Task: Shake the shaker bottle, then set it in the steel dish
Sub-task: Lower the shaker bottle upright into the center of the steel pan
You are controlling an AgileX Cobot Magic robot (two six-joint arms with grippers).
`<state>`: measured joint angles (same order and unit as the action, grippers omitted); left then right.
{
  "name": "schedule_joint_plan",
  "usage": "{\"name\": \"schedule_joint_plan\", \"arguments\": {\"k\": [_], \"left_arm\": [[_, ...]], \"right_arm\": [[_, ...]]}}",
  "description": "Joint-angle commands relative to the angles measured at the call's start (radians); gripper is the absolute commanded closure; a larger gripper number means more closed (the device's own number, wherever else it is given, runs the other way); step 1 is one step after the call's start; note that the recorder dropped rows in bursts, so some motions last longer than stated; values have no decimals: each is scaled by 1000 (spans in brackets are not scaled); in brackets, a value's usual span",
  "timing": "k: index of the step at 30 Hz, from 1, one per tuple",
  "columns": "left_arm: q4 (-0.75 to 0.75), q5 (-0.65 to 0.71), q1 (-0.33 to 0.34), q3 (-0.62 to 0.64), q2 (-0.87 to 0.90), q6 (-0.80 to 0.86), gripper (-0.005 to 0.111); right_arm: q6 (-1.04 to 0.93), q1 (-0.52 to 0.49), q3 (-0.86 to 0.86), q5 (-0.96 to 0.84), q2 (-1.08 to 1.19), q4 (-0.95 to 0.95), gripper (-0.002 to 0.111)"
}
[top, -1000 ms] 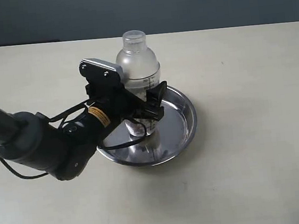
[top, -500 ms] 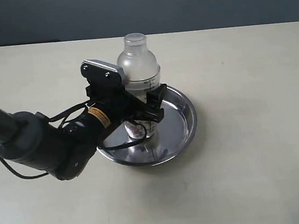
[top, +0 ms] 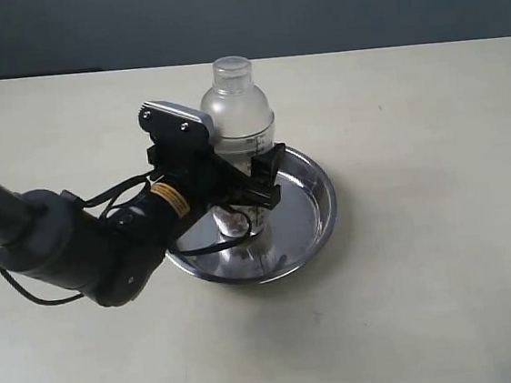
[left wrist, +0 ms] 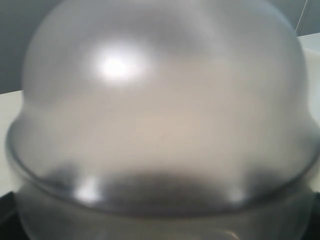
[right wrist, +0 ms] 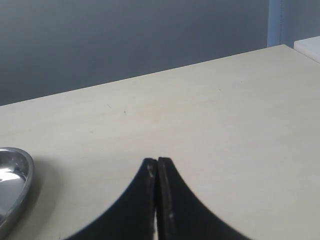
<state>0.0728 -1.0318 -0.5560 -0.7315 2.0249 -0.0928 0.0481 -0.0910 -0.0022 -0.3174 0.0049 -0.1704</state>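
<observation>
Toward the lower left of the exterior frame, nearest the camera, the dark left arm (top: 69,248) reaches up and to the right, and the left gripper (top: 241,182) at its end straddles the clear body of the shaker bottle (top: 236,111). Its jaws stand wide, one finger on each side of the bottle and pressed against it, so the grip looks closed on the bottle rather than slack. The left wrist view is filled by the frosted dome and shows only the dark fingertips in its lower corners. Just behind the gripper, at the centre of the frame, sits the steel dish (top: 323,204). The bottle stands upright inside it, base on or just above the shiny floor; I cannot tell whether it fully rests there. Beyond the dish the pale table (top: 408,75) runs back to a dark wall (top: 309,3).

Outside the exterior frame, the right gripper (right wrist: 157,164) hangs fairly high over bare table with its fingers pressed together and nothing between them. The dish rim shows at the lower left of its view, well apart from it.

Judging from this, the shaking is over and the placing step is almost done. The next move calls for a clean release: spread the jaws evenly off the bottle, then draw the arm back toward the lower left without nudging the tall bottle or dragging the dish
</observation>
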Motion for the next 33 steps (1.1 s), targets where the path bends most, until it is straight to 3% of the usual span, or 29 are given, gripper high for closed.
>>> {"name": "schedule_joint_plan", "arguments": {"k": [1,10,16,33], "left_arm": [[-4,27,5,-3,-5,-3,32],[-34,54,5,-3,-5,-1,29],[18,143,5,-3,-5,-1,1],[27,228,5,7,-96,52,1]], "right_arm": [[0,1,2,11,-5,2,109],[0,1,2,11,-5,2,109],[0,1,2,11,-5,2,109],[0,1,2,11,-5,0,109]]}}
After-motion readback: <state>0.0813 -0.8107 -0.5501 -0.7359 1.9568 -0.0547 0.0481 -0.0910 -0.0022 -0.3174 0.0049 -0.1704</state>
